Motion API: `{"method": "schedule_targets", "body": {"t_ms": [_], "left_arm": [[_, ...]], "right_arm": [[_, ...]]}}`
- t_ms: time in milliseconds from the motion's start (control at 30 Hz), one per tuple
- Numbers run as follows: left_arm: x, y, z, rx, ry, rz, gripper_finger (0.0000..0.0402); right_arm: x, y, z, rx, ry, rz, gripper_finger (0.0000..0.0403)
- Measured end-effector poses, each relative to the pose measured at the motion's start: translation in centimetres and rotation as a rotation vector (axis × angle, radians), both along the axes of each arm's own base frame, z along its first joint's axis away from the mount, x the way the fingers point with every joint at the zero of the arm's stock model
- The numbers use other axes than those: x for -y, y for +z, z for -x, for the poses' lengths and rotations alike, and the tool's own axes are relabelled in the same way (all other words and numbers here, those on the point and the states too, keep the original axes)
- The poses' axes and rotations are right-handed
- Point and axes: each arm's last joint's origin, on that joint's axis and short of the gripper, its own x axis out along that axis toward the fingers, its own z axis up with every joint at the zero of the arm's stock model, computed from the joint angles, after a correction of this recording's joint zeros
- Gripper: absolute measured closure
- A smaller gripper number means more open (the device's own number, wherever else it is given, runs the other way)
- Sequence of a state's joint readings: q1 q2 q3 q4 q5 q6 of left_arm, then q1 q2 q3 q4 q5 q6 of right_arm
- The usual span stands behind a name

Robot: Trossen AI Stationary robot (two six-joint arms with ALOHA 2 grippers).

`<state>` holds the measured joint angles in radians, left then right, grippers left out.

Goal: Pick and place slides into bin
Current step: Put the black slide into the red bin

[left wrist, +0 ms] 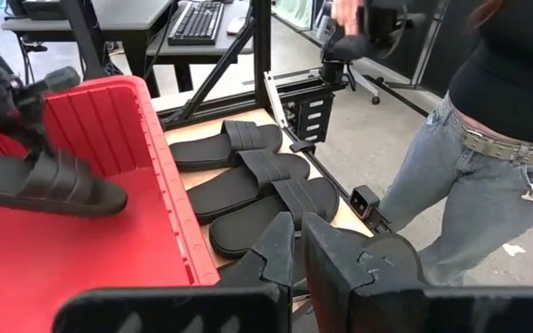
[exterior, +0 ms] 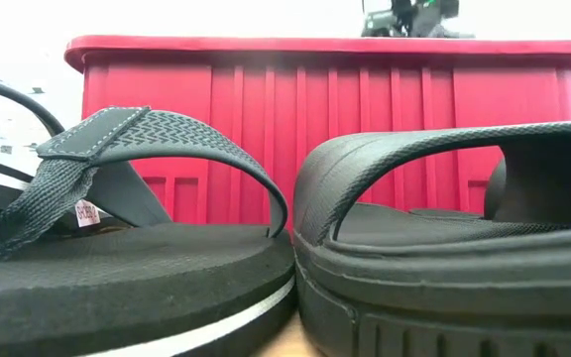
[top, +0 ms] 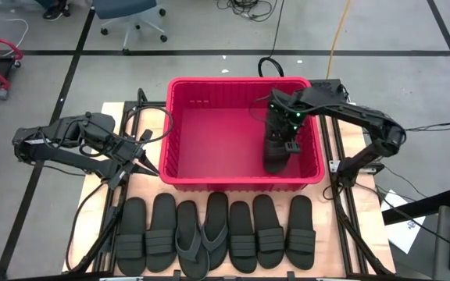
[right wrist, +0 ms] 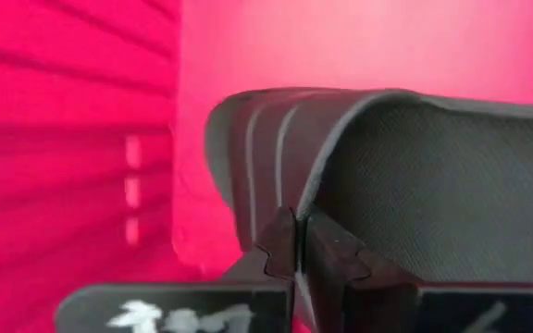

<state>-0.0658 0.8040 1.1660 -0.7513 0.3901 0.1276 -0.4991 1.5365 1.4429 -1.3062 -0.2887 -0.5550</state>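
The red bin (top: 241, 80) stands in the middle of the table. My right gripper (top: 287, 129) reaches into its right half from above and is shut on a black slide (top: 276, 144), which also shows in the left wrist view (left wrist: 49, 185). Several more black slides (top: 256, 230) lie sole-down in a row on the table in front of the bin, two of them with thong straps (top: 201, 234). My left gripper (top: 143, 156) is shut and empty beside the bin's left wall. My right gripper pinches the slide's wide ribbed strap at its edge (right wrist: 290, 190) between its two fingers, coming from above. The slide sits inside the bin with its sole down, about level. I cannot tell whether it touches the bin's floor.
A person in jeans (left wrist: 489, 157) stands beyond the table's edge in the left wrist view. A thong sandal (exterior: 117, 198) and a slide (exterior: 444, 228) fill the low view in front of the bin (exterior: 335, 89). The bin's left half (top: 201, 133) is bare.
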Motion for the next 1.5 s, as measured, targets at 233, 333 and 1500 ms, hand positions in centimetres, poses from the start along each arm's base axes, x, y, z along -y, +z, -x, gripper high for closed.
{"method": "schedule_targets", "body": {"t_ms": [233,333,1500], "left_arm": [[0.0,0.0,0.0,-0.001,0.001,0.001,0.0376],[0.0,0.0,0.0,-0.001,0.0,0.001,0.0376],[0.0,0.0,0.0,-0.001,0.0,0.001,0.0376]], "right_arm": [[1.5,-2.1,-0.2,-0.138,0.035,-0.015,0.0403],[2.1,-3.2,-0.6,-0.161,0.038,-0.028,0.0403],[5.7,-7.3,0.3,-0.271,-0.131,-0.1,0.0403]]}}
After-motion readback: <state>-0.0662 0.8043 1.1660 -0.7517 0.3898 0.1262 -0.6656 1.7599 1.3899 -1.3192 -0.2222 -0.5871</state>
